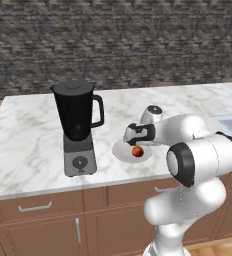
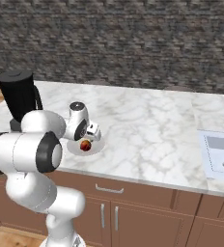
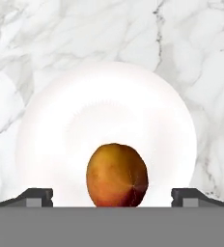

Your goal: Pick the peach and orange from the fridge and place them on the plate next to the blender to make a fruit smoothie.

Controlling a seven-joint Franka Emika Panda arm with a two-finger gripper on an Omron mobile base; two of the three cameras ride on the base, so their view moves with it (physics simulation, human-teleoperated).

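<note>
While the marble counter (image 1: 33,145) stretches wide beneath a dark stone wall (image 1: 113,40), I hold my arm (image 1: 203,160) low over its front edge, above the brown cabinets (image 1: 38,220). To my right a sink (image 2: 220,154) is set into the same counter. The blender (image 1: 78,127) stands upright on the counter, black jug on grey base, with the plate (image 1: 120,150) just beside it and not touching. My gripper (image 3: 112,195) hangs directly over that plate with its fingers spread wide, one tip at each side of the hand view and well clear of the fruit. The peach (image 3: 117,174) sits on the plate between them, towards the nearer rim rather than at the centre, and nothing is gripping it. By my judgement the first fruit is delivered and the orange has yet to come from the fridge. The risk from here lies in the withdrawal: the peach is round and rests free on a shallow plate, so a finger brushing it as I lift or swing away could roll it off the rim and along the counter towards the edge. The plate looks amply wide enough for two fruits, but setting the orange down carelessly could knock this one off.
</note>
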